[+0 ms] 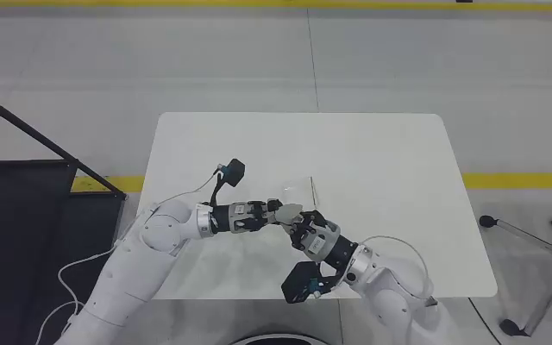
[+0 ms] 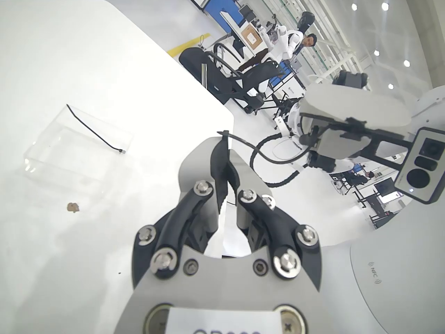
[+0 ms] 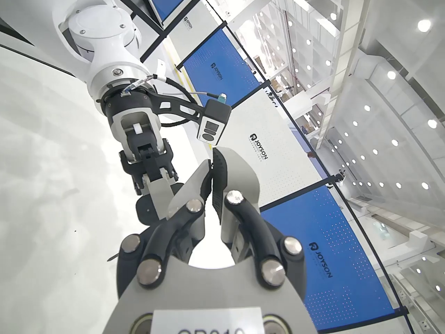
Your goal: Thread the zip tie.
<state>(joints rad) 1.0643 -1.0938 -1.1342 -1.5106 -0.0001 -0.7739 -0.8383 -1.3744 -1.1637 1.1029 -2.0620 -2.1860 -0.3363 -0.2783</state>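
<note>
My left gripper (image 2: 222,147) is shut on a black zip tie (image 2: 224,134), whose head sticks out past the fingertips. The strap curves away through the air to my right gripper (image 2: 307,138), which is shut on its other end. In the right wrist view the right gripper (image 3: 212,166) has its pads pressed together, and a thin dark tip (image 3: 113,257) pokes out beside it. The left gripper (image 3: 153,182) sits close in front. In the top view the left gripper (image 1: 278,210) and right gripper (image 1: 299,222) meet above the table's front middle.
A clear plastic box (image 2: 41,154) stands on the white table (image 1: 388,172) just beyond the grippers, with a second black zip tie (image 2: 94,130) lying across it. A small brown scrap (image 2: 73,207) lies near the box. The table's front edge is close behind the grippers.
</note>
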